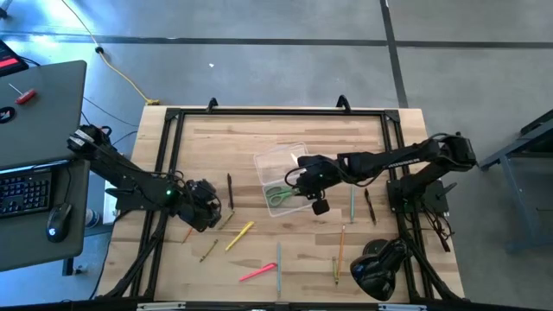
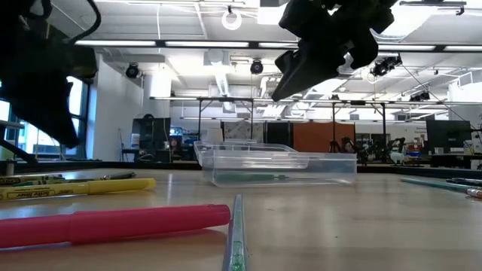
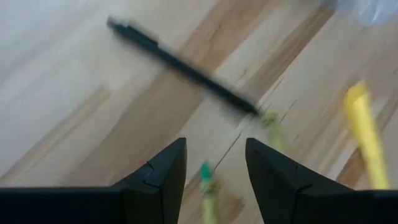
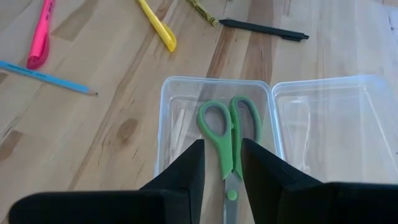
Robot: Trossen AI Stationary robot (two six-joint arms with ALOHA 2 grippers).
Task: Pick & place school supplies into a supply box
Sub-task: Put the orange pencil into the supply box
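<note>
High view: supply box, clear plastic, sits near the middle of the wooden desk, its hinged lid lying open flat beside the tray. Contents: green-handled scissors, lying flat on the tray floor, handles toward the far wall of the box, blades pointing back at the wrist camera.

Right end effector: hovers directly above the scissors, fingers parted by a narrow gap, nothing between them; the scissors lie on the box floor below, apart from the fingers. The low view shows this end effector raised above the box.

Left end effector: on the desk's left side, fingers about half open and empty, above the tip of a green pencil.

Loose items on the desk, going outward from the box:
- black pen, left of the box, just beside the left end effector;
- yellow highlighter, in front of the box;
- olive pencil, near the yellow highlighter;
- pink highlighter, near the front edge;
- light blue pencil, just beside the pink highlighter;
- orange pencil, to the front right;
- teal pencil and black pen, right of the box.

Bulky black object: front right corner of the desk.
</note>
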